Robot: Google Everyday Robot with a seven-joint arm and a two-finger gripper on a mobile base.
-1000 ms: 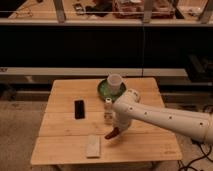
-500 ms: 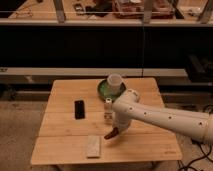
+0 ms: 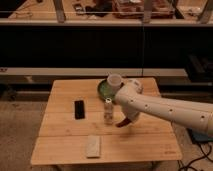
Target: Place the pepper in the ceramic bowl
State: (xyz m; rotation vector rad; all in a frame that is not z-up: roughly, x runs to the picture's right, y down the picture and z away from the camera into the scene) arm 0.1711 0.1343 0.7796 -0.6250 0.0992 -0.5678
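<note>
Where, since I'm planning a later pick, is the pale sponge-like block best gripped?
Probably across its narrow width at mid-length, from straight above: the pale block lies flat on the wooden table, long sides free. The gripper hangs farther back, by the pepper.

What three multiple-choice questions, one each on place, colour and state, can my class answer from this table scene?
1. Where is the black slab?
A) on the table, left of the bowl
B) in the bowl
C) on the shelf behind

2. What colour is the bowl?
A) blue
B) green
C) yellow

3. Has the pepper reached the bowl?
A) yes, it lies inside
B) no, it is at the gripper, low over the table's middle
C) no, it lies on the floor

Answers:
1 A, the slab lies flat on the table's left part.
2 B, its glaze is green.
3 B, the red pepper shows at the gripper, nearer the camera than the bowl.
</note>
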